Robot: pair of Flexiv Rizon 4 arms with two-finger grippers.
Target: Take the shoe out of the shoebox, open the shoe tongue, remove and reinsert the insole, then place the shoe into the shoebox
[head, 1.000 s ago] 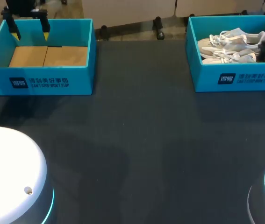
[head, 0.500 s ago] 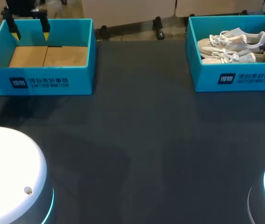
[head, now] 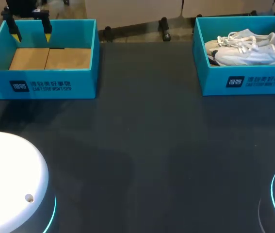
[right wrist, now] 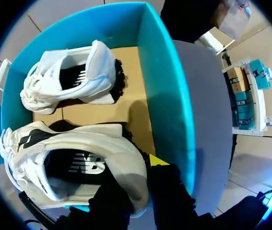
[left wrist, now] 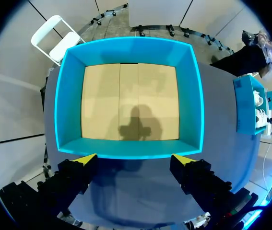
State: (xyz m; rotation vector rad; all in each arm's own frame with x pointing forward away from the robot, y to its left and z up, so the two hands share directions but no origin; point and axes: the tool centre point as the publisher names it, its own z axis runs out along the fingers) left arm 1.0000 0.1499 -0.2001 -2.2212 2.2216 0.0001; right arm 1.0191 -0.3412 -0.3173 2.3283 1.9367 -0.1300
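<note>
On the counter [head: 147, 145], 2 boxes stand well apart: the left box [head: 45, 85] at 10 o'clock, the right box [head: 253, 82] at 2 o'clock. The left tool [head: 31, 36] hangs above the left box's near side, fingers apart. In the right box are 2 shoes: the far shoe [head: 239, 40] at 12 o'clock of the near shoe [head: 253, 56], whose heel is clamped in the right tool [right wrist: 140, 184].
</note>
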